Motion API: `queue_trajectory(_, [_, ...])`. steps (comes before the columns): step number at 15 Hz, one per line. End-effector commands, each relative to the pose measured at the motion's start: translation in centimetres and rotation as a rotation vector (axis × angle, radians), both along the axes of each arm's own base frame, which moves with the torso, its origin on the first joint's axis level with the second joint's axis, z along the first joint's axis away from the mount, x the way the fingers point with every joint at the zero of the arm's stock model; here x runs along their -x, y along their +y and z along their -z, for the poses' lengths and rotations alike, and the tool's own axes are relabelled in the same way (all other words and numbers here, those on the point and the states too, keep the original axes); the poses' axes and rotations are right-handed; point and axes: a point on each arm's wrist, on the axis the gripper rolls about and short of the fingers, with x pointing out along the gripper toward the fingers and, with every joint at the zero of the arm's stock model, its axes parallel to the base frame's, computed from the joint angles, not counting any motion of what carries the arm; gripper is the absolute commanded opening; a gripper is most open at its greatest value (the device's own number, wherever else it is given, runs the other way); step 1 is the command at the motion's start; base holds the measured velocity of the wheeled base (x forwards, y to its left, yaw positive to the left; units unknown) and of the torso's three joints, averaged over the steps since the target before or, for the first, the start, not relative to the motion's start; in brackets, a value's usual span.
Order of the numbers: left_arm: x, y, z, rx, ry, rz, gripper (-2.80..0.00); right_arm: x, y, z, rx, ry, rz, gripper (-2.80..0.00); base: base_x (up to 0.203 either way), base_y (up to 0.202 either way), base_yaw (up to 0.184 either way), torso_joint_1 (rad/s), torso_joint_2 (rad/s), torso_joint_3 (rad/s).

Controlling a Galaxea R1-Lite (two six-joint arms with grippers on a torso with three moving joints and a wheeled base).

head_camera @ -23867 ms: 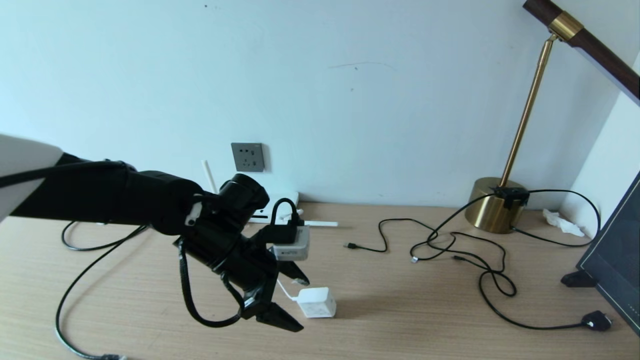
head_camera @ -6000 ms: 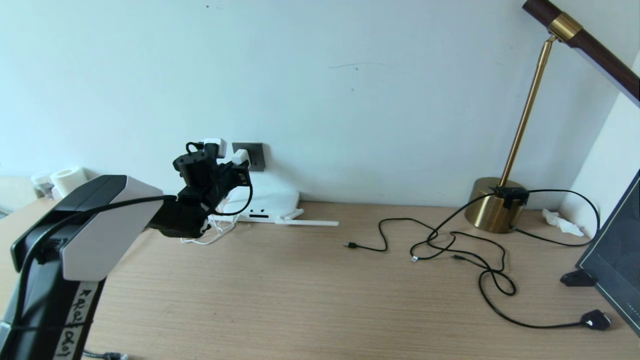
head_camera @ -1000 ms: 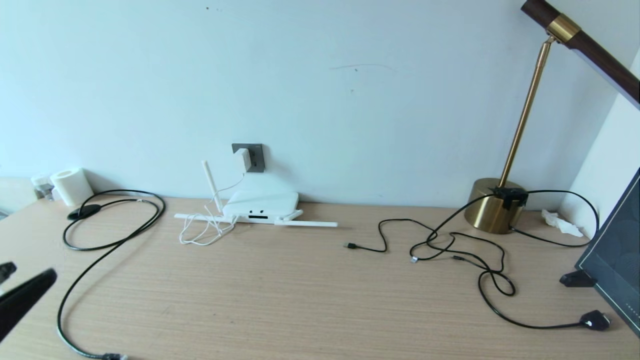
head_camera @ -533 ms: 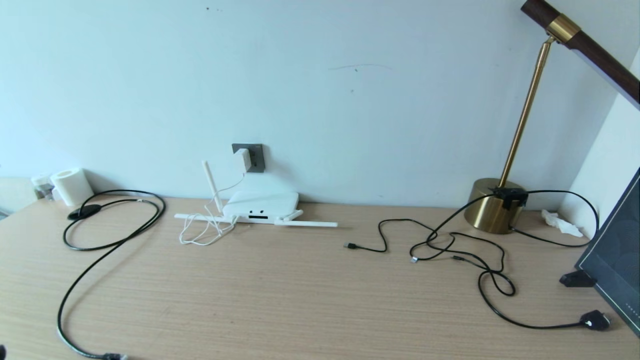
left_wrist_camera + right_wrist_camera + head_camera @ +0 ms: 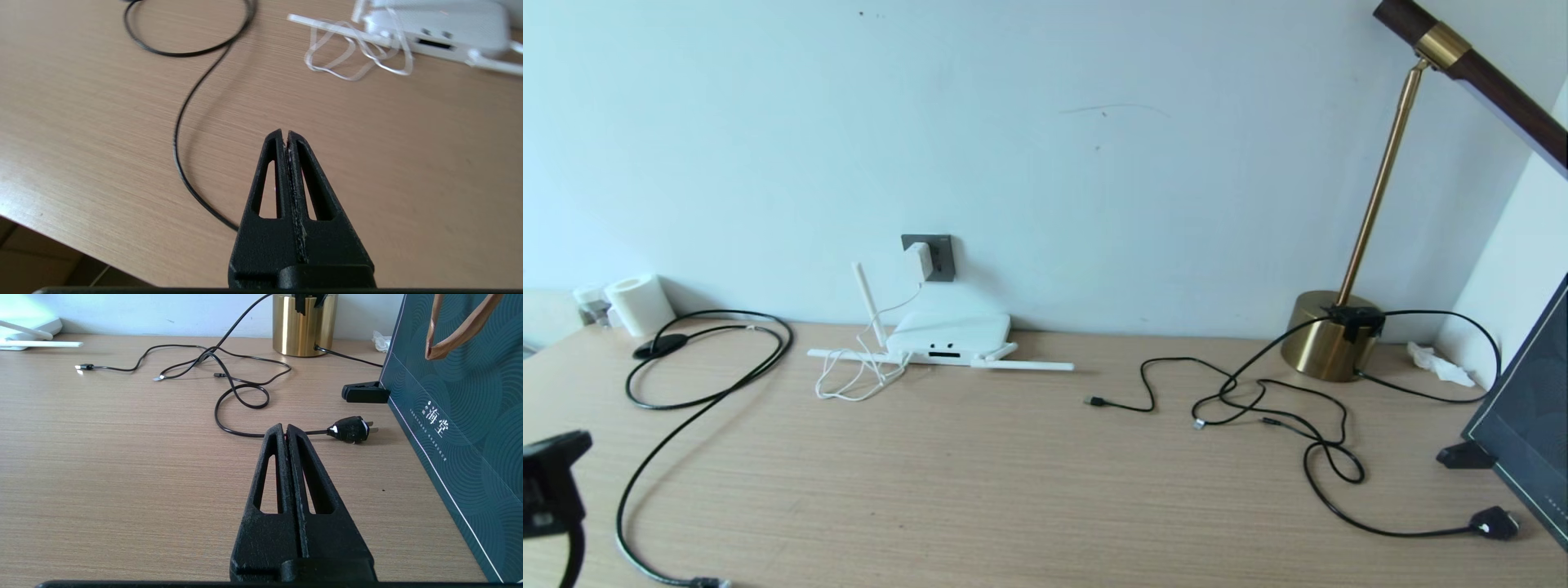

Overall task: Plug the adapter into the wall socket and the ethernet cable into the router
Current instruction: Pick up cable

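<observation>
On the wall, the adapter (image 5: 919,260) now sits in the socket (image 5: 938,256), so that half looks done. Left gripper (image 5: 284,134), fingers pressed together and empty, has returned over the ethernet cable (image 5: 698,408), which lies unplugged, well apart from the router (image 5: 952,335). Right gripper (image 5: 285,427) is parked, pressed together too.

Left arm's dark wrist pokes in at the head view's lower left edge, left gripper (image 5: 284,136) with fingers (image 5: 269,171) pressed together and empty, while the right gripper (image 5: 284,430) sits low, clamped tight on nothing.
</observation>
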Motion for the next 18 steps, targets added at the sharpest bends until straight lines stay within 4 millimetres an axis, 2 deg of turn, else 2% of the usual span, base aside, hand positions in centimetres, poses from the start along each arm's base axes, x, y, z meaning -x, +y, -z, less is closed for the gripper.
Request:
queue_trajectory(1, [-5.8,4.1,2.4,0.148,0.097,-0.180,-2.80,-0.1,0.0,0.3,0.000,0.012,0.000,-2.80,0.000,0.000,0.000,0.000,0.00,0.000])
queue_trajectory(2, [-6.4,4.9,2.6,0.284,0.035,-0.253,-2.80,-0.1,0.0,0.3,0.000,0.012,0.000,-2.80,0.000,0.000,0.000,0.000,0.00,0.000])
queue_trajectory(4, [-6.3,5.4,2.9,0.539,-0.073,-0.375,-2.80,-0.1,0.0,0.3,0.000,0.012,0.000,-2.80,0.000,0.000,0.000,0.000,0.00,0.000])
queue_trajectory(6, [-5.0,4.5,3.7,0.832,-0.043,-0.477,-2.80,-0.1,0.0,0.3,0.000,0.012,0.000,-2.80,0.000,0.000,0.000,0.000,0.00,0.000])
queue_trajectory(8, [-3.1,3.0,3.6,1.082,0.018,-0.486,-2.80,-0.1,0.0,0.3,0.000,0.012,0.000,-2.80,0.000,0.000,0.000,0.000,0.00,0.000])
queue_trajectory(10, [-2.2,2.3,3.6,1.169,0.025,-0.483,-2.80,-0.1,0.0,0.3,0.000,0.012,0.000,-2.80,0.000,0.000,0.000,0.000,0.00,0.000])
queue_trajectory(12, [-1.7,2.2,4.3,1.177,0.031,-0.523,-2.80,-0.1,0.0,0.3,0.000,0.012,0.000,-2.80,0.000,0.000,0.000,0.000,0.00,0.000])
queue_trajectory(16, [-1.3,3.3,5.8,1.145,0.032,-0.675,-2.80,-0.1,0.0,0.3,0.000,0.012,0.000,-2.80,0.000,0.000,0.000,0.000,0.00,0.000])
queue_trajectory(17, [-1.1,3.2,6.1,1.147,0.039,-0.683,0.00,-0.1,0.0,0.3,0.000,0.012,0.000,-2.80,0.000,0.000,0.000,0.000,0.00,0.000])
queue_trajectory(18, [-0.8,3.1,6.8,1.145,0.061,-0.696,0.00,-0.1,0.0,0.3,0.000,0.012,0.000,-2.80,0.000,0.000,0.000,0.000,0.00,0.000])
